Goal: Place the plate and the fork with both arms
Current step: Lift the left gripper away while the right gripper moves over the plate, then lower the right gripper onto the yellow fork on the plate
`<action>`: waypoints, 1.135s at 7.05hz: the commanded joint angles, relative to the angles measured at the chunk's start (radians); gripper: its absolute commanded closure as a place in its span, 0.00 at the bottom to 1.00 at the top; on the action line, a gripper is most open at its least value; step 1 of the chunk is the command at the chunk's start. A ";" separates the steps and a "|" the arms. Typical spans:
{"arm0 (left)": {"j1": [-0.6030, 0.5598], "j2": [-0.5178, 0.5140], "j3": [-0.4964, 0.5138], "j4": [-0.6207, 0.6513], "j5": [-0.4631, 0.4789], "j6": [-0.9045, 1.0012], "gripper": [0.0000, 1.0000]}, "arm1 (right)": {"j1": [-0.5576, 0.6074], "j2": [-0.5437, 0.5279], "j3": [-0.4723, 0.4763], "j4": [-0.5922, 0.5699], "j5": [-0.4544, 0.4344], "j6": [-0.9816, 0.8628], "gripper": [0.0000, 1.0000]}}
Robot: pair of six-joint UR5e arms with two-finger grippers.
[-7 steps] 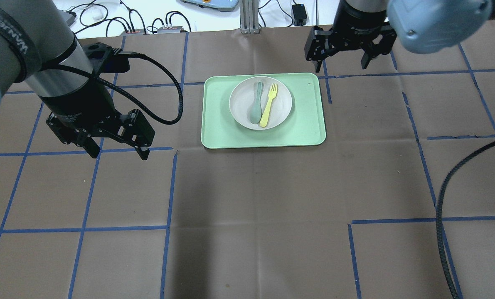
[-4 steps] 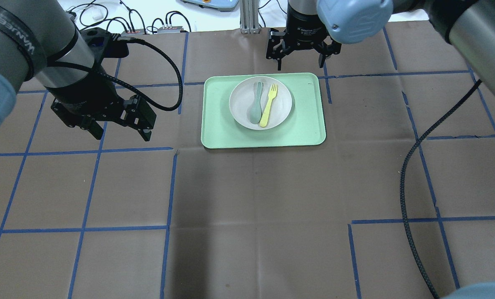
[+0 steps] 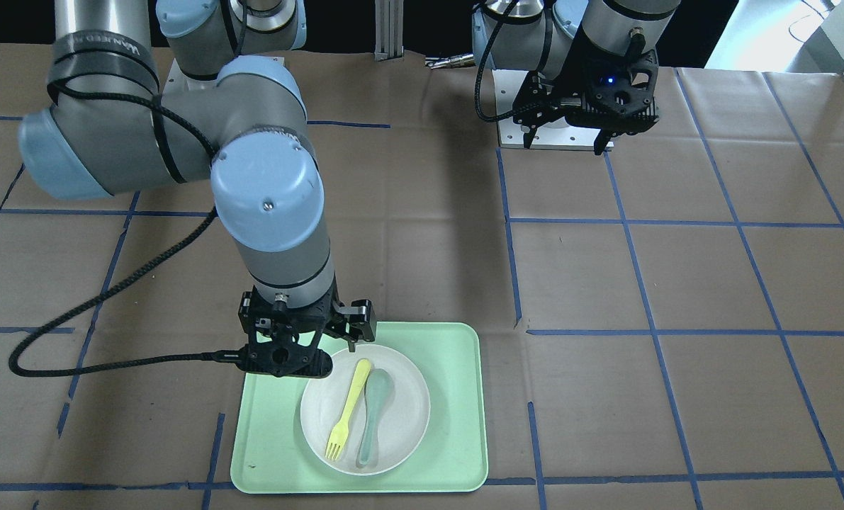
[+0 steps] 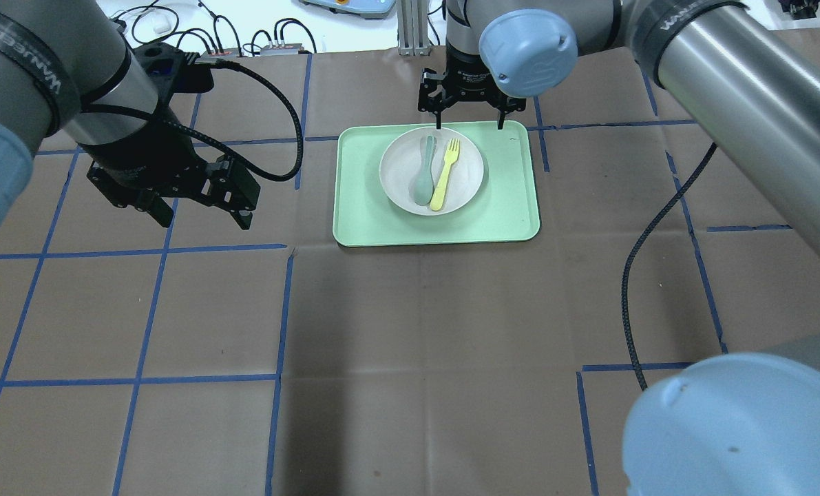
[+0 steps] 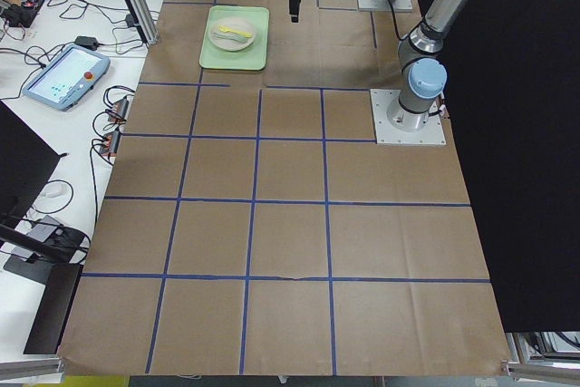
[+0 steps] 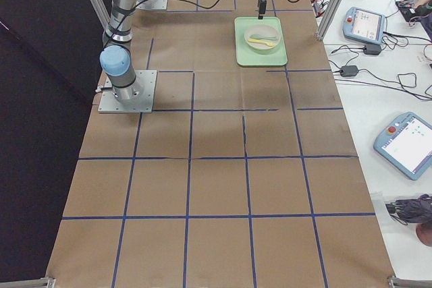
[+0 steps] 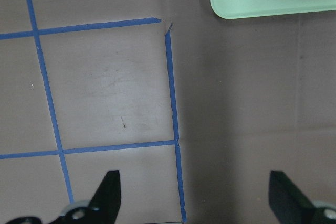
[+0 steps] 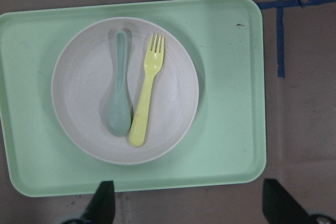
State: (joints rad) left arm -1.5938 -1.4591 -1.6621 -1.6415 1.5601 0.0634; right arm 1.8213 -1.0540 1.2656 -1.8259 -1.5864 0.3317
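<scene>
Now looking at the fork (image 4: 445, 174) first: lying flat on the plate (image 4: 399, 182), just beside the grey-green spoon (image 4: 424, 172), with its tines pointing away from the robot. Finding the plate sitting on the green tray (image 4: 506, 207), closer to the tray's far edge. Not seeing any of these moving since a second ago.

Seeing a big change with the right pincer (image 4: 469, 126): coming in from the right side a second ago, and now hanging right over the far rim of the plate. Keeping its two fingers spread wide and holding nothing. Looking straight down on plate, fork and spoon through its wrist camera. Most likely getting ready for going down and picking something up, but not grabbing anything yet.

Seeing only a small change with the left pincer (image 4: 204, 222): sliding a little way up the table (image 4: 410, 344), then stopping. Hanging over bare brown paper, well apart from the tray's left edge, with fingers spread wide and holding nothing. Probably waiting for its turn.

Looking around: finding blue tape lines (image 4: 141, 379) crossing the table and a black cable (image 4: 630, 275) trailing behind the right pincer. Finding no thing in the way down to the plate. Watching out for the spoon, though: lying very close to the fork, so needing care for pinching just the fork. Also being thin and flat, so likely hard for lifting off the plate.
</scene>
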 commanded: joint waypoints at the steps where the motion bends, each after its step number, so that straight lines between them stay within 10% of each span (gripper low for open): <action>1: 0.000 0.000 -0.001 0.000 0.000 0.001 0.01 | 0.027 0.107 -0.002 -0.114 -0.007 0.067 0.01; 4: 0.000 0.000 0.001 0.000 0.000 0.001 0.01 | 0.027 0.178 -0.002 -0.191 -0.015 0.067 0.07; 8: 0.000 0.000 0.001 0.000 0.000 0.003 0.01 | 0.026 0.212 0.001 -0.216 -0.017 0.067 0.41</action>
State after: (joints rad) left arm -1.5938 -1.4590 -1.6613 -1.6414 1.5601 0.0659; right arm 1.8470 -0.8500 1.2664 -2.0403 -1.6041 0.3988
